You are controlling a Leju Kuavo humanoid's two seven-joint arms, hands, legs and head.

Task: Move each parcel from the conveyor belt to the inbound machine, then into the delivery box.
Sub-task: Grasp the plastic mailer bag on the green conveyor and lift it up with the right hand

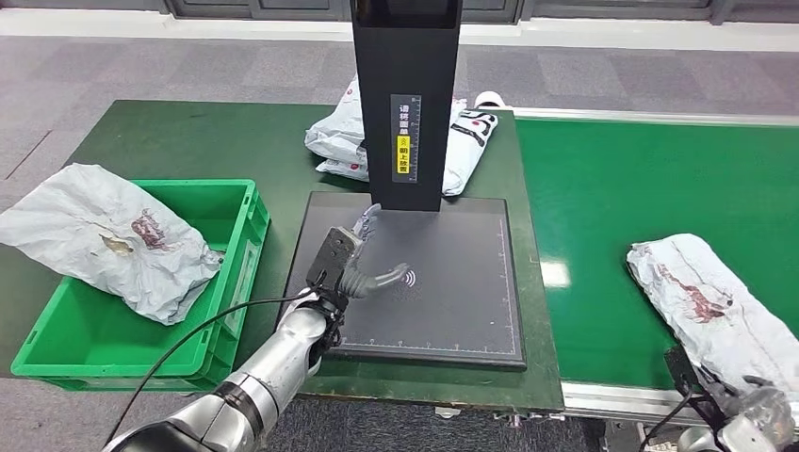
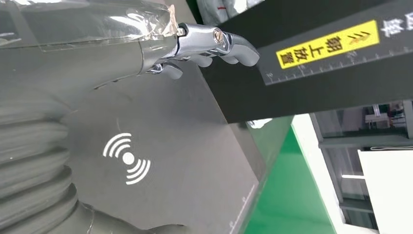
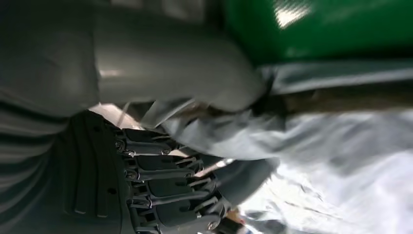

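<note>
Green counter at ten o'clock: one parcel on the box, left hand open and empty over the scanner, right hand gripping the belt parcel.

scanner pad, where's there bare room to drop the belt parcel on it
The scanner pad is bare to the right of the left hand, from the black post down to the near edge. Its left strip is taken by that hand. The green crate is half covered by a grey parcel. The right hand grips the belt parcel.
</note>
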